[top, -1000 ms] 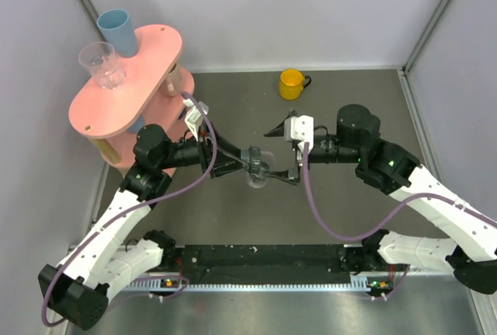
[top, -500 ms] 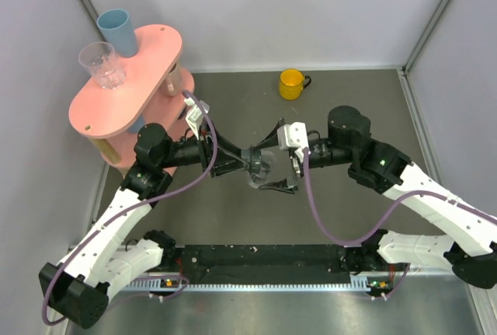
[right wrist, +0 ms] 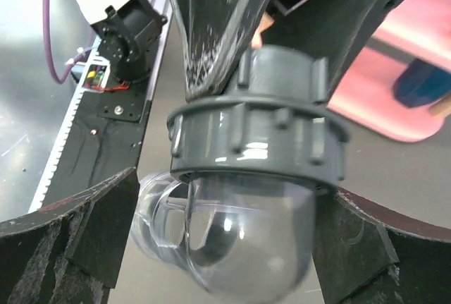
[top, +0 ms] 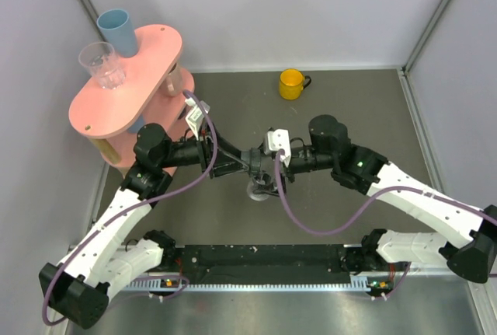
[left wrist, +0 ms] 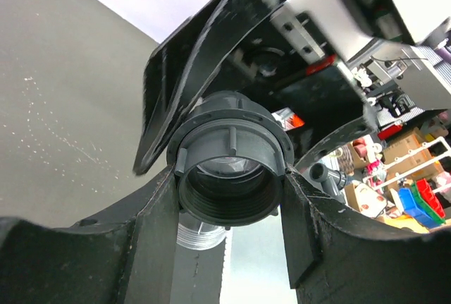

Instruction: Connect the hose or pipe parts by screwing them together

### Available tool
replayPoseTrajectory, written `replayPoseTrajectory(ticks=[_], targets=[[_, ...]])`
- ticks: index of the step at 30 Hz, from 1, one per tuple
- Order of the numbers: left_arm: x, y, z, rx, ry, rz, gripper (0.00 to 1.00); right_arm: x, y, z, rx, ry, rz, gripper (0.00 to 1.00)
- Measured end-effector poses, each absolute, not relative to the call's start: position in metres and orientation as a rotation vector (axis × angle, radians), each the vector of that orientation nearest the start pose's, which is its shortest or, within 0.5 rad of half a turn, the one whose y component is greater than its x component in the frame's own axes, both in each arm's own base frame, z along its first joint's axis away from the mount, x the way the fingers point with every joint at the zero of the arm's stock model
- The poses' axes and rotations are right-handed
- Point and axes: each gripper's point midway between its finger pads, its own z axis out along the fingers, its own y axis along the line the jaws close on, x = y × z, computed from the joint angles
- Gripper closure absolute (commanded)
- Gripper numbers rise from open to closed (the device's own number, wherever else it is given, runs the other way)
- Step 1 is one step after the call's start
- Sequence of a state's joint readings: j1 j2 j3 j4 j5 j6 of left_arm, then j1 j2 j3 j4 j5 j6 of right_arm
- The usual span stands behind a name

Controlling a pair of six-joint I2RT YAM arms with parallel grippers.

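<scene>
The pipe parts hang joined above the table middle: a dark grey ribbed nut on top and a clear plastic fitting below it, with a threaded clear end showing under the nut. My left gripper is shut on the grey nut, one finger on each side. My right gripper comes in from the right and stands open, its fingers straddling the clear fitting just below the nut. I cannot tell whether they touch it.
A yellow mug stands at the back of the table. A pink two-tier stand at the back left carries a blue cup and a clear glass. A black rail runs along the near edge.
The right arm has swung left, bringing its open jaws round the clear fitting below the nut. The left gripper has held the nut still.
</scene>
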State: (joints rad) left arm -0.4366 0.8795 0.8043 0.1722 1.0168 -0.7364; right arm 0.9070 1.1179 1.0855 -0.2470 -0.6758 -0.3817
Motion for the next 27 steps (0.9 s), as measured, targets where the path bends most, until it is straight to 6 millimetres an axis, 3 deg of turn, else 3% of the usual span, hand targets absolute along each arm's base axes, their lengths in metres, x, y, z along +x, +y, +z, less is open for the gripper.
replayPoseTrajectory(ticks=[5,9,13,22,27], targets=[[0.156,-0.252,0.344,0.685,1.619,-1.612,1.0,0.139,0.34,0.272,-1.521,1.283,1.023,0.09],[0.158,-0.253,0.345,0.676,1.617,-1.604,1.0,0.143,0.339,0.27,-1.5,1.316,1.006,0.09],[0.16,-0.253,0.345,0.671,1.616,-1.597,1.0,0.148,0.332,0.276,-1.466,1.331,0.952,0.08],[0.16,-0.253,0.344,0.668,1.616,-1.594,1.0,0.158,0.304,0.309,-1.354,1.297,0.785,0.07],[0.161,-0.253,0.344,0.666,1.617,-1.594,1.0,0.156,0.301,0.323,-1.357,1.268,0.774,0.07]])
